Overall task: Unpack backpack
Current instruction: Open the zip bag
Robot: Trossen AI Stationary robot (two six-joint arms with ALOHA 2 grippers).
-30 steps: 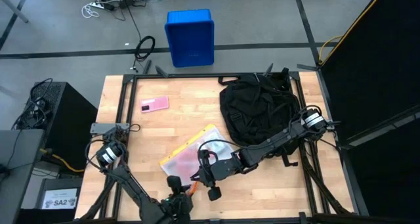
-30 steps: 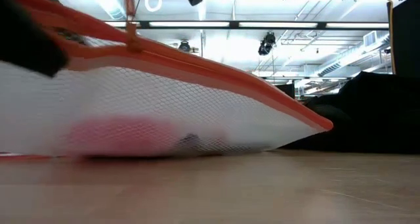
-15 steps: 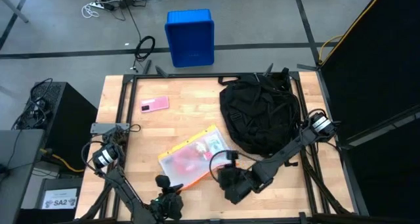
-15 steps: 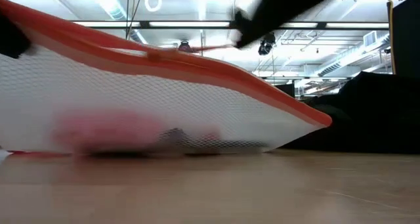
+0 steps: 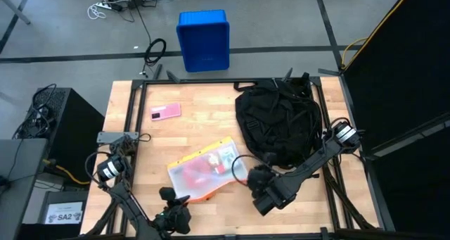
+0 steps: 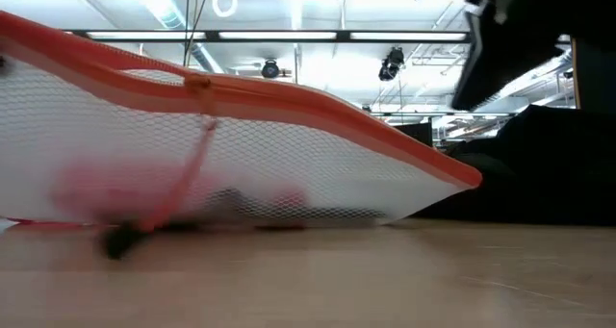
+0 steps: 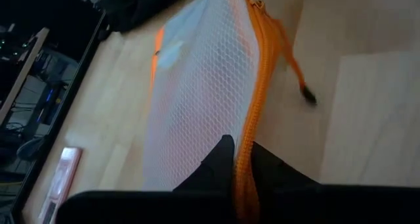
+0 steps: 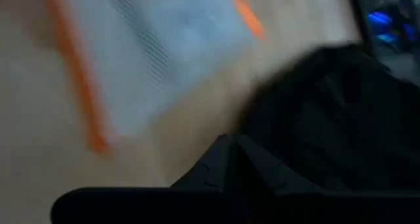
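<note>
Backpack (image 5: pixel 278 124) sits just beyond the right fingers (image 8: pixel 231 145), clenched empty, while left fingers (image 7: pixel 237 159) pinch the mesh pouch (image 5: pixel 204 169) edge to hold it steady.

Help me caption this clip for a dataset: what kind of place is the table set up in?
Probably a large lab or industrial hall. The wooden worktable stands on a grey concrete floor with taped lines, cables lie loose beside a blue plastic crate, and long ceiling striplights run overhead.
</note>
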